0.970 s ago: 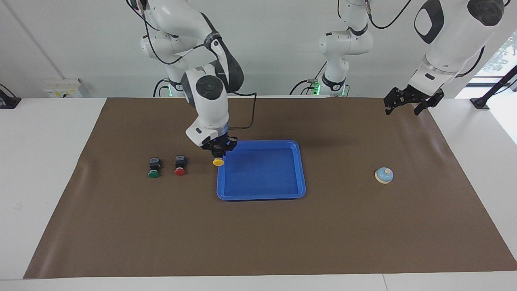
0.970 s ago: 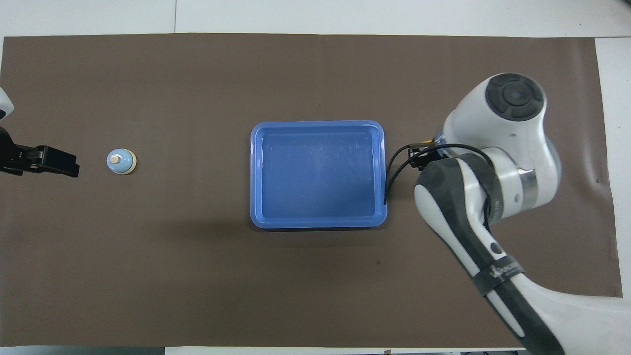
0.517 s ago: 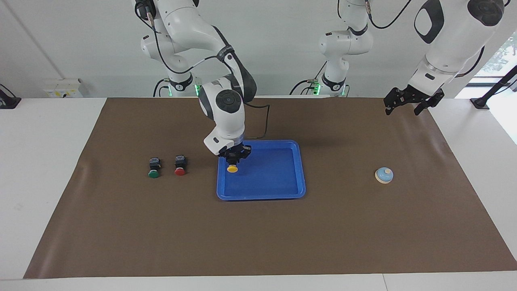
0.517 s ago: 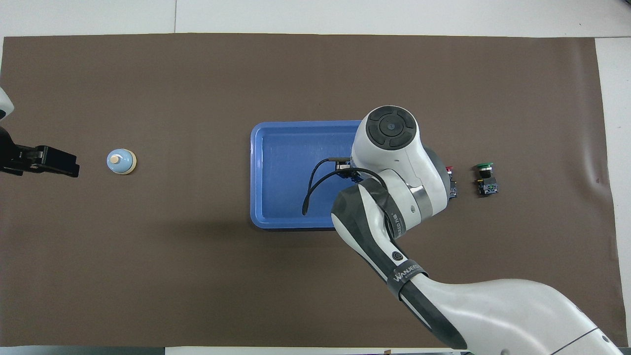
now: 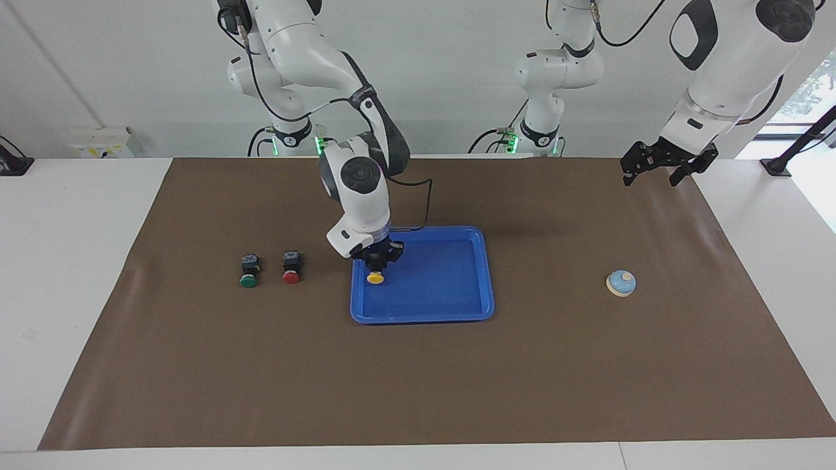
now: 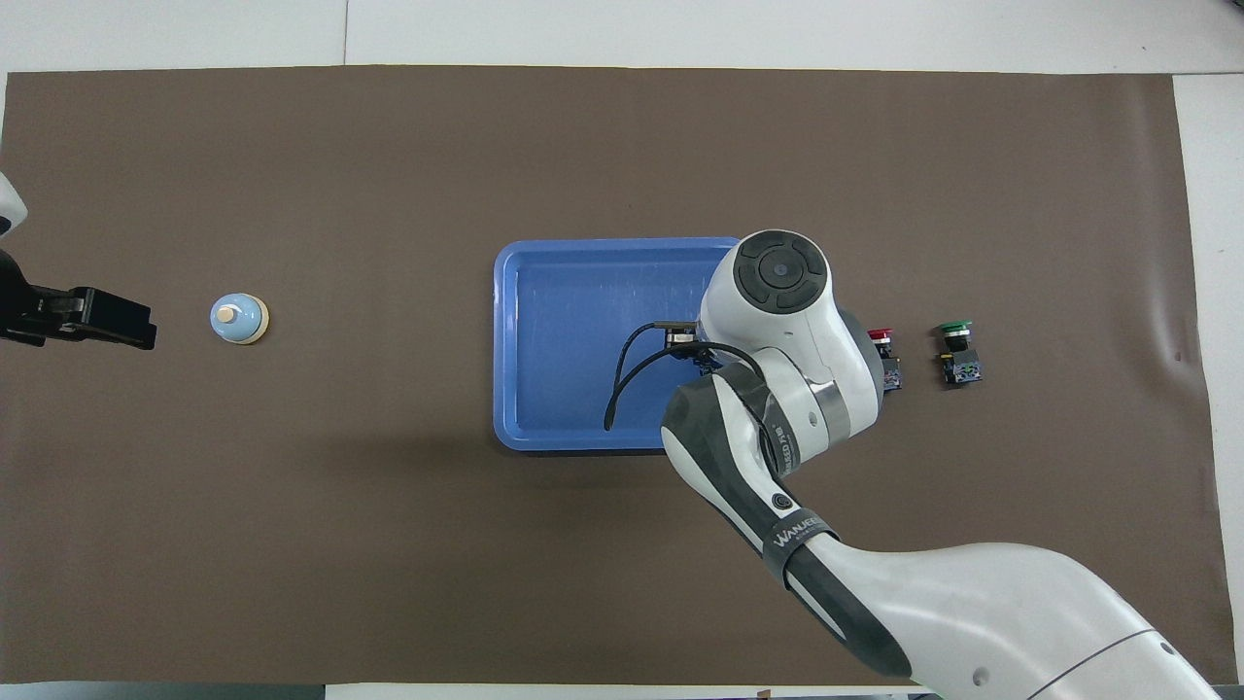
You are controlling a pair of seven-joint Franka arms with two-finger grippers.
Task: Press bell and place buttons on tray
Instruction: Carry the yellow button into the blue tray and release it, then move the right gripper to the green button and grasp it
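The right gripper [image 5: 376, 258] has its fingers clamped on the yellow button [image 5: 375, 277], cap pointing away from the robots, over the glossy blue tray [image 5: 457, 313] near its nine o'clock rim in the facing view. The red button [image 5: 291, 267] and green button [image 5: 249, 270] lie lengthwise likewise. The left gripper [image 5: 667, 162], fingers apart, waits at one o'clock from the domed bell [image 5: 621, 283].

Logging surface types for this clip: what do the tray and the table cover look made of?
Tray: looks like moulded plastic, glossy; bright even blue, rounded corners and pale sheen on its floor. Cover: seems a thin matte brown sheet, paper or vinyl; it lies flat with a faint ripple near one edge and no shine.
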